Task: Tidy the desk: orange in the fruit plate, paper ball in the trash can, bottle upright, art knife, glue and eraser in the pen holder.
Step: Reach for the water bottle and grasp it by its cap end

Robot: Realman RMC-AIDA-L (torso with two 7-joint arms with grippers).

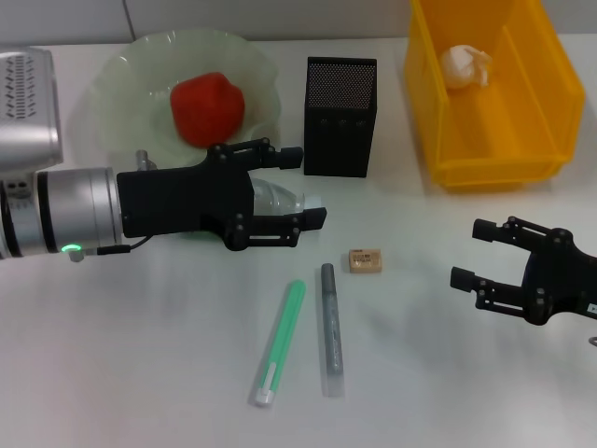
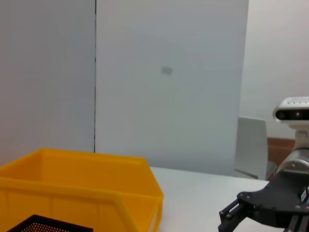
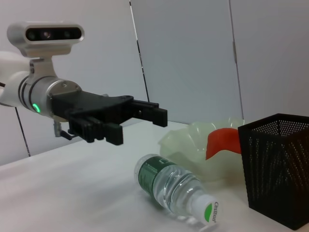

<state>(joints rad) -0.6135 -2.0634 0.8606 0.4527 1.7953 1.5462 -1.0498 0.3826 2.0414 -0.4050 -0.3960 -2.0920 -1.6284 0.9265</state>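
1. We see the trash can (image 1: 492,93) far beyond the right gripper (image 1: 469,254), whose jaws stand open on nothing; the paper ball (image 1: 465,66) lies inside the can.
2. The fruit plate (image 1: 126,79) sits just behind the left gripper (image 1: 300,187), with the orange (image 1: 206,107) in it.
3. The bottle (image 3: 175,188) lies on its side directly beneath our left gripper's open jaws.
4. The pen holder (image 1: 340,116) stands just ahead of those jaws.
5. A green pen (image 1: 280,342) and a grey pen (image 1: 330,327) lie below and between both grippers.
6. The eraser (image 1: 365,260) rests between the two grippers.
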